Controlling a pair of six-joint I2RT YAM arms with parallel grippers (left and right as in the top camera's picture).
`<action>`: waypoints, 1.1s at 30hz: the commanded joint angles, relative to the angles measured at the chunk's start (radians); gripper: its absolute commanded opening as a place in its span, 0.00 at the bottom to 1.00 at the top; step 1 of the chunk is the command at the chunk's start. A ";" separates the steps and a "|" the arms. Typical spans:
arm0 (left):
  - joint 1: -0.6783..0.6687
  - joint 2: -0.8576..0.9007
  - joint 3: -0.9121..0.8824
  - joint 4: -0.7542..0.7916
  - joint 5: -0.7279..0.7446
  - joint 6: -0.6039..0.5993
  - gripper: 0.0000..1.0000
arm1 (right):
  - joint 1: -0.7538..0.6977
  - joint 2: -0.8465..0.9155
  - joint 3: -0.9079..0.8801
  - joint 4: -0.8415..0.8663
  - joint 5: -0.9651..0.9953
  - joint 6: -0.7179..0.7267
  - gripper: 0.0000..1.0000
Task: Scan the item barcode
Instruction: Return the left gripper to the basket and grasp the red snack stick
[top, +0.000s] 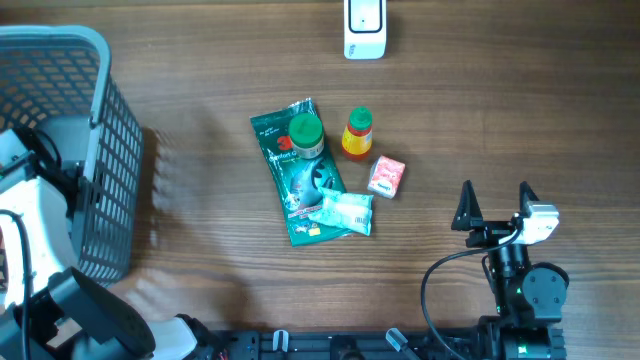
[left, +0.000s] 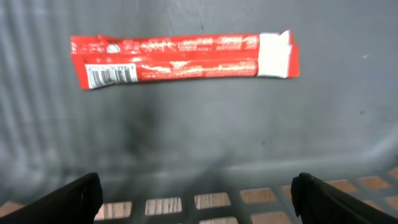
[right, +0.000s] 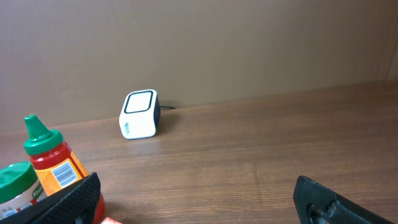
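While the left arm (top: 30, 210) hangs over the grey mesh basket (top: 110, 150) at the upper left of the overhead view, its wrist camera looks down on the basket's solid floor, where a single red stick packet (left: 180, 59) lies flat across the upper part of the frame, barcode at its left end. The left gripper (left: 196, 190) stands wide open and empty above it, with one fingertip in each lower corner and the slotted wall between them. On the table (top: 500, 100), near the centre, a green packet (top: 295, 185) lies flat with a green-lidded jar (top: 305, 133) on its top end and a pale wrapped packet (top: 345, 212) overlapping its lower right corner. A red sauce bottle (top: 357, 133) stands just right of the jar, and a small pink box (top: 386, 176) sits below and to the right of the bottle. The white scanner (top: 364, 27) stands at the top edge, well apart from this cluster, with bare wood between them. The right gripper (top: 497, 205) sits at the lower right, fingers spread wide and holding nothing. Open tabletop lies to its right and ahead of it towards the top edge.
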 joint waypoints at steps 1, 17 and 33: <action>0.005 0.005 -0.082 0.044 0.000 -0.078 1.00 | 0.006 -0.002 -0.001 0.003 -0.004 -0.014 1.00; 0.158 0.005 -0.093 0.218 -0.004 -0.166 1.00 | 0.006 -0.002 -0.001 0.003 -0.004 -0.014 1.00; 0.177 0.215 -0.094 0.169 -0.015 -0.629 1.00 | 0.006 -0.002 -0.001 0.003 -0.004 -0.014 1.00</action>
